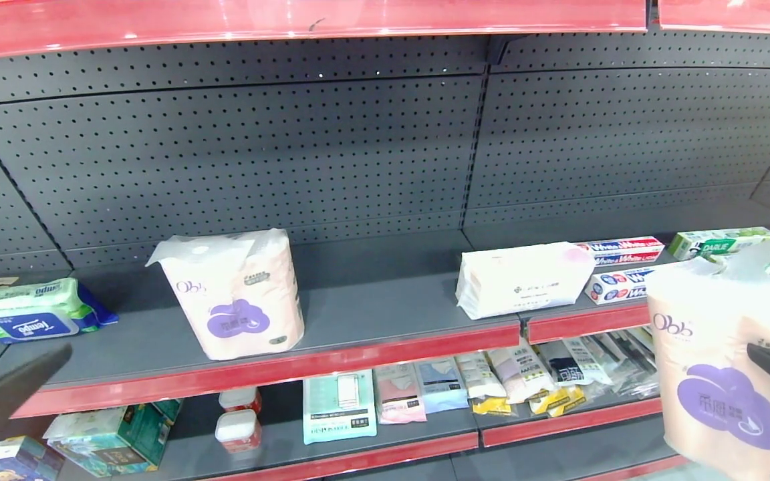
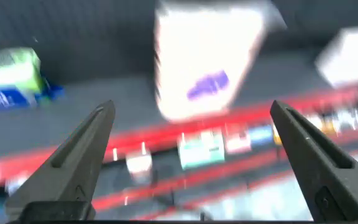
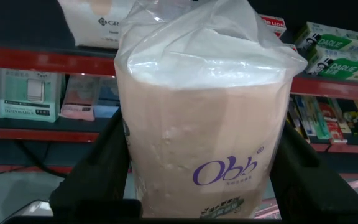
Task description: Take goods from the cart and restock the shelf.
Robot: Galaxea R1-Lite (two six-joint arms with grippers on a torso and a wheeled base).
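Peach-and-white plastic wrap with a purple emblem covers the toilet-paper pack (image 1: 726, 374) that my right hand (image 3: 204, 168) is clamped on. One finger presses each side, and the pack is upright with its loose bag top bunched above.

The held pack hangs in the air well to the right of the standing pack (image 1: 234, 294), a matching one that sits upright on the shelf (image 1: 371, 300). It is lower than the standing pack and nearer to me, out in front of the shelf's red edge.

My left hand (image 2: 191, 109) is spread wide with nothing between its fingers. It sits to the left of the standing pack, lower and on my side of the shelf edge, pointing toward it.

Left of the standing pack, on the same board, lies a green and blue pack of wipes (image 1: 31, 310). To the standing pack's right, well apart from it, lies a white tissue pack (image 1: 525, 277), with toothpaste boxes (image 1: 622, 252) farther right. Below the standing pack, the next board down carries a row of flat packets (image 1: 425, 394).
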